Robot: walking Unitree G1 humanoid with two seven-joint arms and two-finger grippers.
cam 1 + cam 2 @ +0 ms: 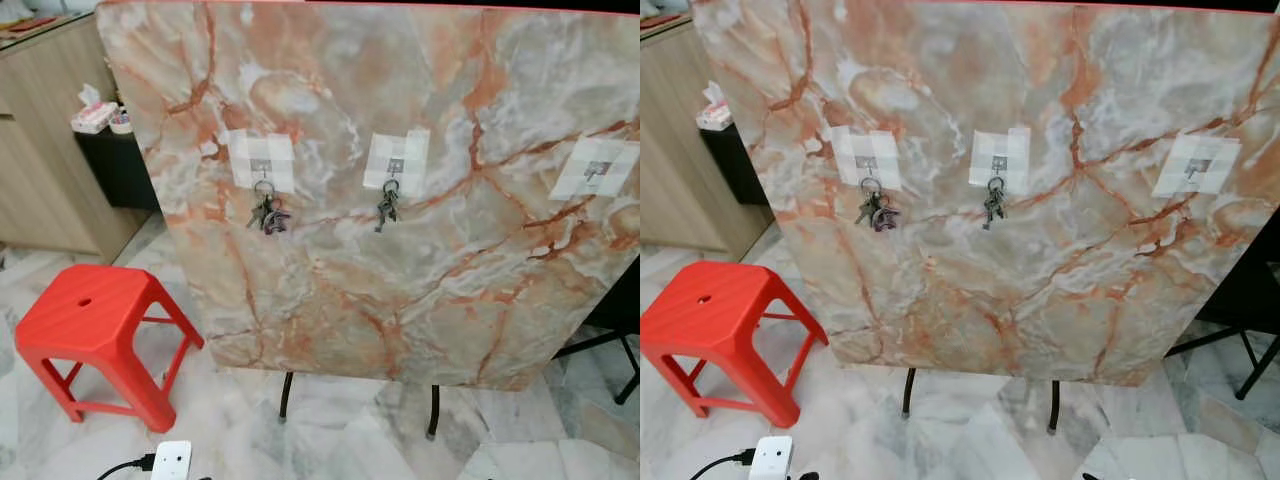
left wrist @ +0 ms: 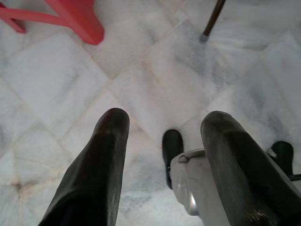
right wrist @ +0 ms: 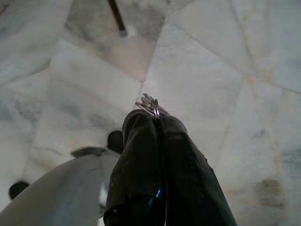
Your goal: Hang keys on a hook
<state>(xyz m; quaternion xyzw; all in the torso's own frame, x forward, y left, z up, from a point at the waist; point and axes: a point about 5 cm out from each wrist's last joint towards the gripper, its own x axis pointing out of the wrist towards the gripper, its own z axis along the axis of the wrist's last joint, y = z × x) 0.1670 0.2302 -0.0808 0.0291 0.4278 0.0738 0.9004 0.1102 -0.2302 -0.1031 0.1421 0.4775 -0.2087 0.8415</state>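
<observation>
keys: silver ring [image 3: 151,106] pinched between right gripper [image 3: 157,123] fingertips, above floor | hooks: left hook [image 1: 262,170] holds key bunch [image 1: 268,214] | middle hook [image 1: 395,166] holds key bunch [image 1: 386,206] | right hook [image 1: 597,172] bare

Three hooks are counted on one marble board [image 1: 400,290]: left hook [image 1: 261,167], middle hook [image 1: 395,165], right hook [image 1: 597,170]. Two key bunches [image 1: 268,213] [image 1: 386,206] are hung. One key ring [image 3: 151,107] is pinched. One red stool [image 1: 95,325] is seen.

Marble board [image 1: 400,290] (leaning, seemingly) bearing three hooks [image 1: 261,166], two with keys [image 1: 268,214].
</observation>
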